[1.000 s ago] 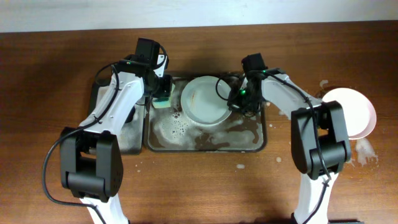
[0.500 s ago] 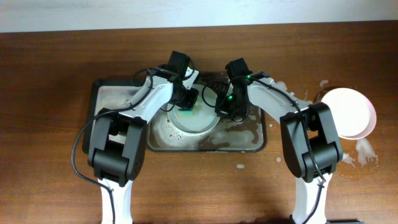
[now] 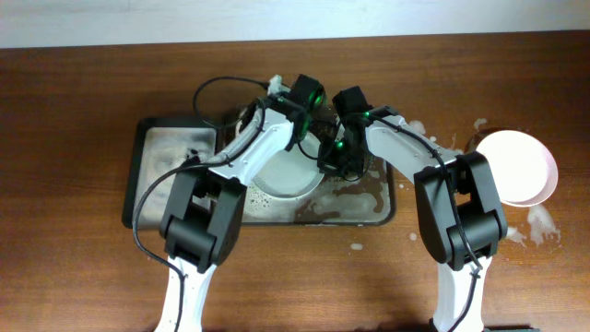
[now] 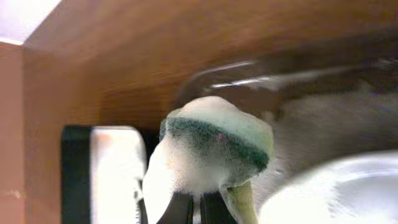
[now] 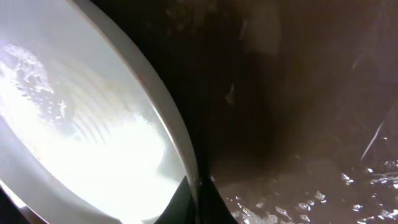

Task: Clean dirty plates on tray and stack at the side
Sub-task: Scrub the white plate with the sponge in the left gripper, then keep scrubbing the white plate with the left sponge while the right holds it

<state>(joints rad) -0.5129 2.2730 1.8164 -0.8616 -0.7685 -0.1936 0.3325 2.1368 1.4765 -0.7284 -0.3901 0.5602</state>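
The left gripper [image 4: 208, 204] is closed on a foamy green sponge [image 4: 214, 140] and holds it over the far part of the tray [image 3: 369, 210]. The sponge is just beside the plate [image 3: 284, 175] — I cannot tell if it touches. The right gripper [image 5: 198, 194] pinches the rim of this plate, which sits inside the soapy tray. A second white plate [image 3: 521, 166] rests on the table [image 3: 74, 111], well apart at the right. A smaller tray [image 3: 166, 161] lies just left of the big one.

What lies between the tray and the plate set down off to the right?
Overhead view: the right arm crosses between tray and side plate; beneath it, just table with foam flecks.
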